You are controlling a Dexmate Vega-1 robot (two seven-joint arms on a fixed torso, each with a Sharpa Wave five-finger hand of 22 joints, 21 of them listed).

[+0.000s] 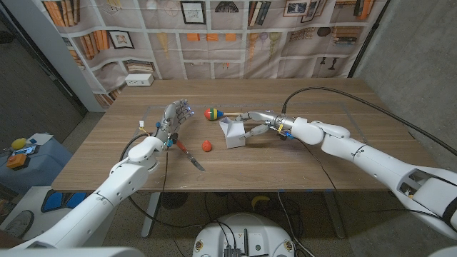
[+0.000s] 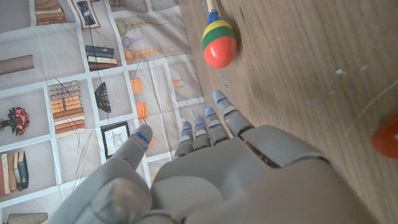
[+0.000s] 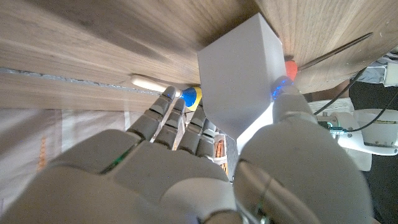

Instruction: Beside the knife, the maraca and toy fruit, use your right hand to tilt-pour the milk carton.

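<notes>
The white milk carton (image 1: 233,133) is near the table's middle, standing upright. My right hand (image 1: 259,126) is closing on it from the right. In the right wrist view the thumb (image 3: 283,93) is at one side of the carton (image 3: 242,74) and the fingers (image 3: 180,118) are still open at the other. A red toy fruit (image 1: 206,145) lies just left of the carton, with the orange-handled knife (image 1: 191,158) to the left of it. The striped maraca (image 1: 212,113) lies behind them. My left hand (image 1: 175,118) stands farther left, fingers apart, holding nothing, with the maraca (image 2: 219,43) beyond its fingertips.
A small white box (image 1: 139,79) sits at the table's back left corner. A black cable (image 1: 357,100) arcs over the right side of the table. A bookshelf-print backdrop hangs behind the table. A blue stand with small objects (image 1: 18,153) is off the table at left.
</notes>
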